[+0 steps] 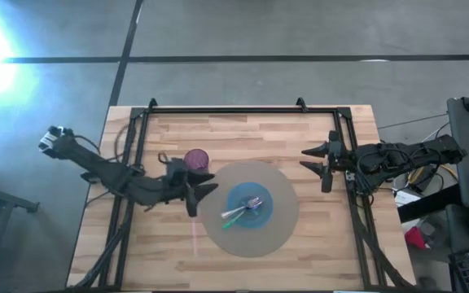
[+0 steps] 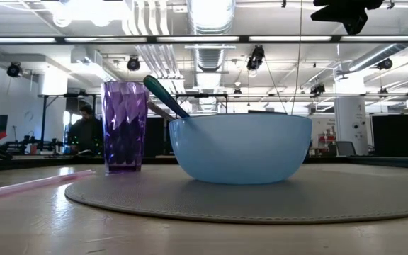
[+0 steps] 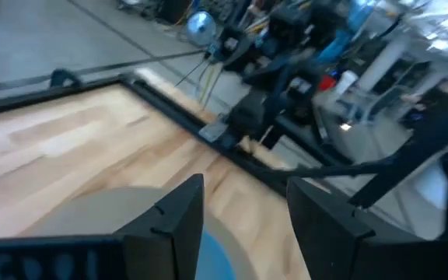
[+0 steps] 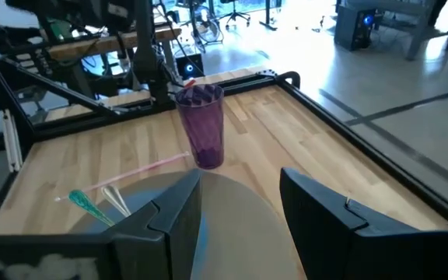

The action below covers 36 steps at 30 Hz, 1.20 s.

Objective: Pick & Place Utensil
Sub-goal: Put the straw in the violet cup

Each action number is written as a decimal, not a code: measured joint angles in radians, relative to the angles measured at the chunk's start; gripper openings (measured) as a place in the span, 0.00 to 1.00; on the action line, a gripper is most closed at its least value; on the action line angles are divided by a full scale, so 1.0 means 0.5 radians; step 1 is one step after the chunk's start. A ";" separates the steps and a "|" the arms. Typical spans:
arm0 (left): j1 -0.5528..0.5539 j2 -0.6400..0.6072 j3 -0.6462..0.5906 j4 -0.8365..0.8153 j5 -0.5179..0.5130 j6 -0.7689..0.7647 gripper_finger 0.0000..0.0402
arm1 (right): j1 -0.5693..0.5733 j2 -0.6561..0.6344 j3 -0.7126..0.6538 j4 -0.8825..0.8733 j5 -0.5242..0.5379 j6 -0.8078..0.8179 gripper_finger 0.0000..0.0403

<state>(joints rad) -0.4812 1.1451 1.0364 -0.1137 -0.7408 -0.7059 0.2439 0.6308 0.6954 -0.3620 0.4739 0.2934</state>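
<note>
A light blue bowl (image 1: 249, 205) (image 2: 239, 145) stands on a round grey mat (image 1: 283, 220). Two utensils lie in the bowl, one with a teal handle (image 2: 165, 95) (image 4: 84, 204) and one pale (image 1: 253, 203), and both lean on its rim. A purple cup (image 1: 196, 157) (image 4: 202, 124) stands upright on the wood by the mat's far left edge. My left gripper (image 1: 206, 183) (image 3: 243, 187) hovers open between the cup and the bowl, above the mat's left edge. My right gripper (image 1: 306, 159) (image 4: 239, 177) hangs open off the mat's right side, facing the bowl.
A pink straw (image 1: 195, 236) (image 2: 34, 184) lies flat on the wood at the mat's near left. A black frame (image 1: 243, 110) runs along the table's far edge and both sides. Bare wood shows on the table's right near part (image 1: 332, 244).
</note>
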 joint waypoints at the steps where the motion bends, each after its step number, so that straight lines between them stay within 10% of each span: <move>1: 0.000 -0.020 0.021 0.001 0.009 0.025 0.44 | -0.001 0.000 0.000 0.000 0.000 0.016 0.42; 15: 0.003 0.018 0.783 -0.731 0.075 0.149 0.44 | 0.000 0.000 0.000 -0.002 -0.001 0.081 0.42; 22: 0.003 0.209 1.165 -1.473 0.016 -0.414 0.44 | -0.001 0.000 0.000 -0.003 -0.002 0.081 0.42; 36: -0.036 0.694 1.157 -1.912 0.778 -1.475 0.44 | 0.000 0.000 0.000 -0.046 -0.004 0.072 0.42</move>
<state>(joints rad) -0.4995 1.4920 1.6150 -1.0698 -0.3518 -1.4436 0.2440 0.6308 0.6952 -0.3853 0.4721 0.3294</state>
